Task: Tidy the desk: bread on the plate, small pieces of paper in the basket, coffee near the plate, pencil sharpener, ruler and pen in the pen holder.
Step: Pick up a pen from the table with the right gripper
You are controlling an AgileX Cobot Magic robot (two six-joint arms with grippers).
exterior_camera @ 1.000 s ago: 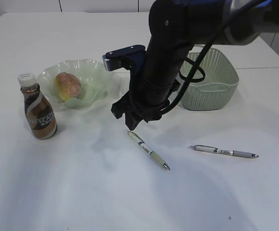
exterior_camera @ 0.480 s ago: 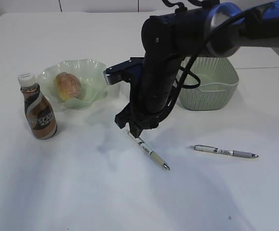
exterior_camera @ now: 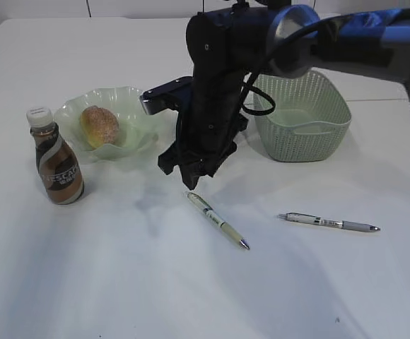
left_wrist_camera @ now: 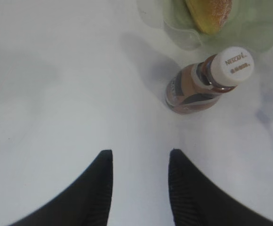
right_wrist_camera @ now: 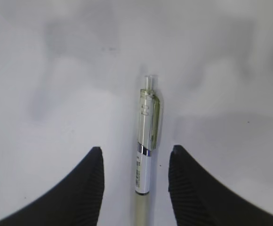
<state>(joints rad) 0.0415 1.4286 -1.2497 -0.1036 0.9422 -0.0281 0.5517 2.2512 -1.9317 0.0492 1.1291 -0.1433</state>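
From outside, my right jaws [exterior_camera: 191, 176] hang above the clicker end of a white pen [exterior_camera: 217, 220] lying slanted on the desk [exterior_camera: 120, 282], a second pen [exterior_camera: 329, 223] well apart. My right wrist shows that pen [right_wrist_camera: 145, 155] between my parted, empty jaws, bare desk around. My left wrist shows my left jaws [left_wrist_camera: 139, 188] parted and empty near the coffee bottle [left_wrist_camera: 207, 82] beside the plate [left_wrist_camera: 174, 28].
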